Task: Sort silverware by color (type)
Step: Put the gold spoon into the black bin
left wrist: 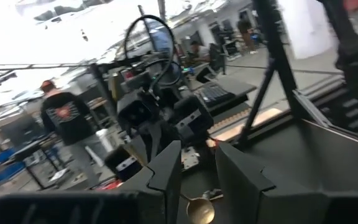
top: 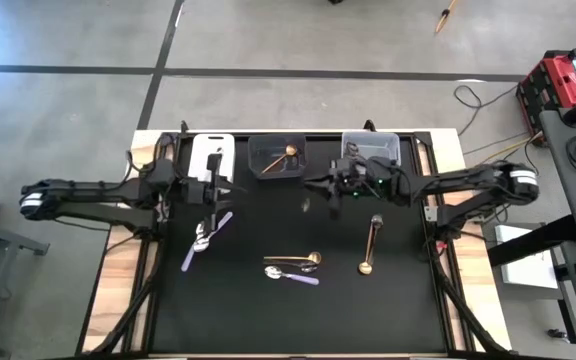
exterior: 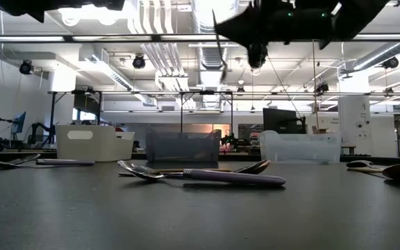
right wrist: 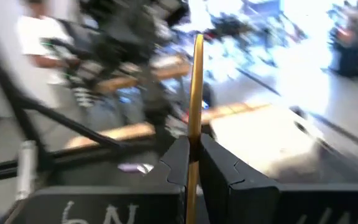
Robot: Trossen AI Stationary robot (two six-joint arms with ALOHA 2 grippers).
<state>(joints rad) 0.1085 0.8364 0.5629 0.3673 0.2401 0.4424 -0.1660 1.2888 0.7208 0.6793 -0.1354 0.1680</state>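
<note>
Silverware: lilac-handled spoon (top: 293,275) and gold spoon (top: 293,260) lie mid-tabletop, another gold spoon (top: 368,245) toward the right edge. Farther back, right gripper (right wrist: 191,163) is clamped on a gold utensil (right wrist: 197,93) held aloft near the clear bin (top: 371,149); left gripper (left wrist: 197,168) stands partly parted, empty, by the white bin (top: 211,152).

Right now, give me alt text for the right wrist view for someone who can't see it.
The right gripper is shut on a slim gold utensil handle that stands upright between its two dark fingers. Behind it are the other dark arm and a blurred room.
</note>
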